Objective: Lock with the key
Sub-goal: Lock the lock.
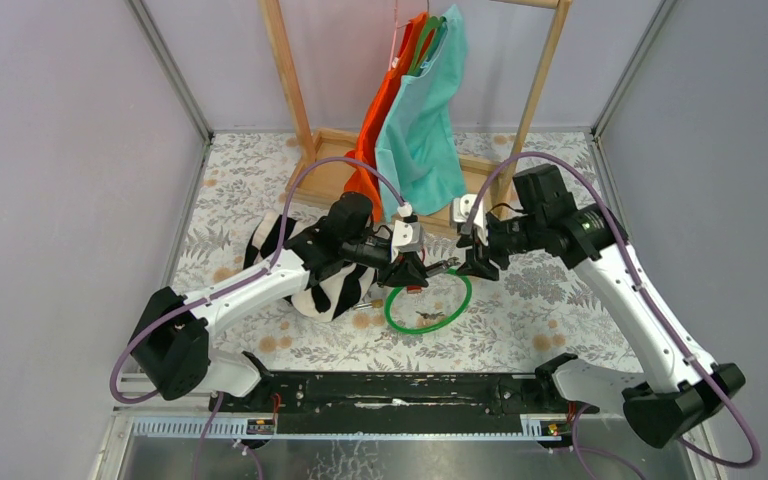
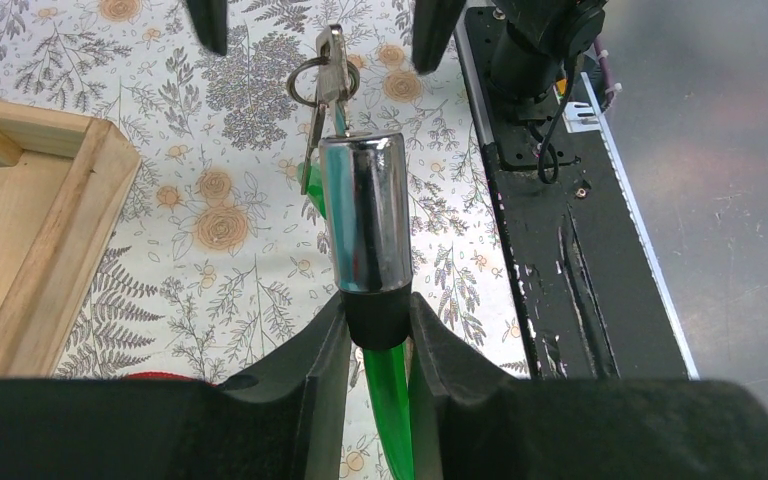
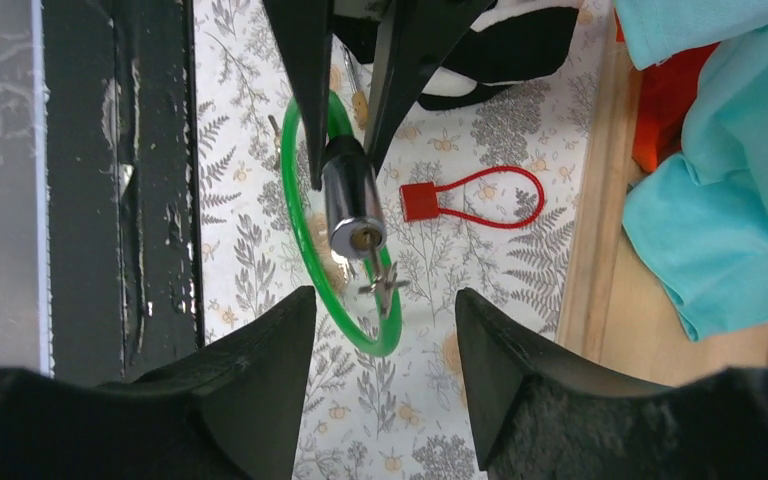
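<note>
Your left gripper [image 2: 378,322] is clamped on the black collar of the chrome cylinder [image 2: 365,210], holding it above the floral table [image 1: 540,310] with its green cable [image 3: 305,240] looping down. The key [image 2: 332,70] sticks out of the cylinder's end. Your right gripper [image 3: 382,298] faces it, spread wide and empty. A red cable padlock [image 3: 475,198] lies beyond.

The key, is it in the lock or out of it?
In: the key enters the end of the chrome lock cylinder, which the left gripper holds.
</note>
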You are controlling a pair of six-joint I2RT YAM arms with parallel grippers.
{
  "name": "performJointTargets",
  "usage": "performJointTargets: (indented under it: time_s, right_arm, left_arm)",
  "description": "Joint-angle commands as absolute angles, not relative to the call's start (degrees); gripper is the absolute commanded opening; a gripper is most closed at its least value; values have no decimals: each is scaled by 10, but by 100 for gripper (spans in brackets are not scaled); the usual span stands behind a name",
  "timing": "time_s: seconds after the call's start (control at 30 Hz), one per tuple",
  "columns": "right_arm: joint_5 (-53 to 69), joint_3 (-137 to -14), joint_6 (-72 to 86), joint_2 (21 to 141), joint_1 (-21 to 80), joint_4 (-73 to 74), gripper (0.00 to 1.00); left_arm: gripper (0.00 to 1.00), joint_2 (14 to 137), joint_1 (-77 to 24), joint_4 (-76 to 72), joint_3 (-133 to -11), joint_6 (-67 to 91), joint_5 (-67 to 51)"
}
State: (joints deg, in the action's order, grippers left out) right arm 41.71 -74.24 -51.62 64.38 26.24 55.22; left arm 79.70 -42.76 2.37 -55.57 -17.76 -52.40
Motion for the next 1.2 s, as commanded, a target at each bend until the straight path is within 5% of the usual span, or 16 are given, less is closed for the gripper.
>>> performJointTargets:
  time_s: [0.0,0.47,0.7,1.0,1.17]
  right_arm:
    - [459,-780,-493,666,264,539,59]
    - [447,-773,-492,680,293,532,39]
    - [418,-767,-494,674,299,526,19]
    - [367,-750,-659,663,300,552,0]
    - [334,-729,-748,651,300,536,0]
  left_arm:
    - [0,791,-431,21,-552,-191,-538]
    - [0,794,-431,20,-553,-192,-537]
    - [0,793,-431,21,-552,-192,-538]
    - [0,794,-431,20,-550,-196,-541]
    - [0,793,-431,21,-549,-199,-548]
